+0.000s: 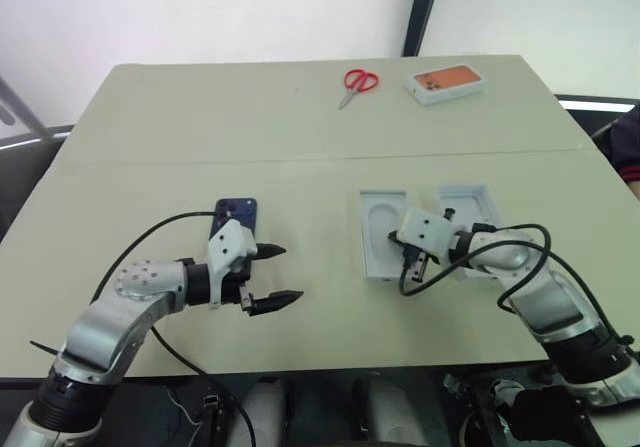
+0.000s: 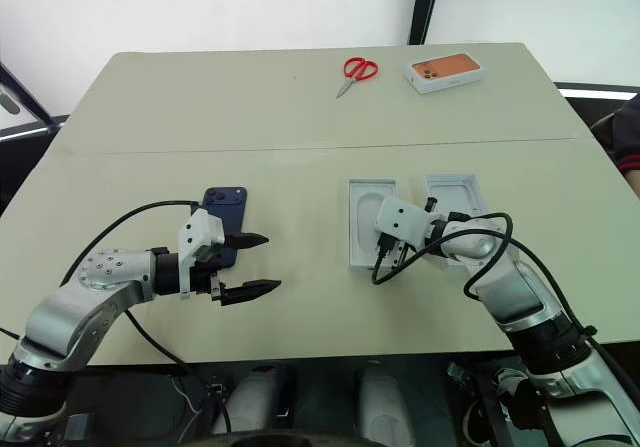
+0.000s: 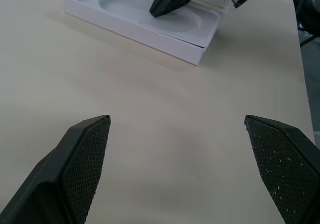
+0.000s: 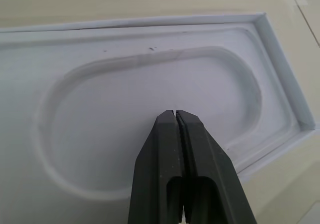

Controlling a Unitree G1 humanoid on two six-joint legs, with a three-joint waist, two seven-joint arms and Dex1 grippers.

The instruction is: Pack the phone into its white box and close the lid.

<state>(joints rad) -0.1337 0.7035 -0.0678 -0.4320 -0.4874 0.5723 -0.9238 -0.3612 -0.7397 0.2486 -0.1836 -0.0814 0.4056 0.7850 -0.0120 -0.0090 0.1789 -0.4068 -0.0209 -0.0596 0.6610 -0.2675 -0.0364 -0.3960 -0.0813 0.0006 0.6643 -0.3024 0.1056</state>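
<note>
Right gripper [image 4: 176,115] has its two black fingers pressed together, holding nothing, and its tip is over the oval recess of the white insert [image 1: 383,235]; whether it touches the floor of the recess I cannot tell. That arm reaches forward and to the left, the gripper pointing down at a slant, with a black cable looping beside the wrist. Left gripper [image 1: 275,275] is wide open and empty, pointing nearly level toward the right, above bare table [image 1: 300,117]; its finger pads [image 3: 87,154] have a fine cross-hatched texture. Phone [image 2: 224,207] lies flat just behind the left gripper, dark blue and glossy, partly hidden by the wrist. Just right of the insert sits another shallow white tray [image 2: 455,199], partly covered by the right arm; I cannot tell if it is the box or the lid. Far back on the beige, matte table lie red scissors [image 1: 358,84] and a white box with an orange phone picture [image 1: 446,82]. No writing can be read anywhere.
</note>
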